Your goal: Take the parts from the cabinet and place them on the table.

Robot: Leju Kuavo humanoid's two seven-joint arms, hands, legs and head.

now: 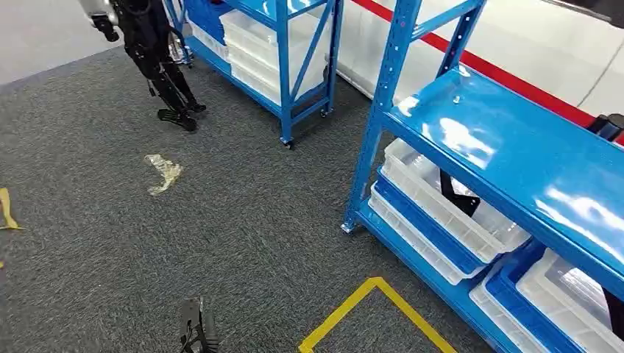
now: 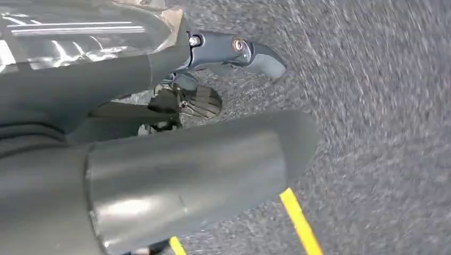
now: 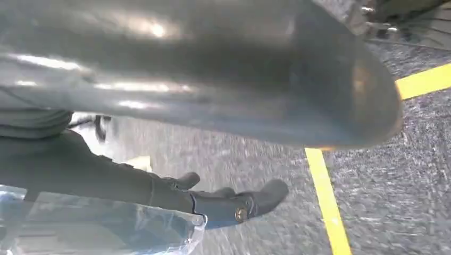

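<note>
No text, label, brand, number or sign can be read anywhere, neither on the blue shelving rack (image 1: 508, 147) nor on the clear bins (image 1: 449, 202) under its top shelf.

Bright overhead light glares on the blue shelf top (image 1: 515, 158); both wrist views are motion-blurred.

left hand (image 2: 175, 159) hanging; fingers (image 2: 255, 53) (dark) extended
</note>
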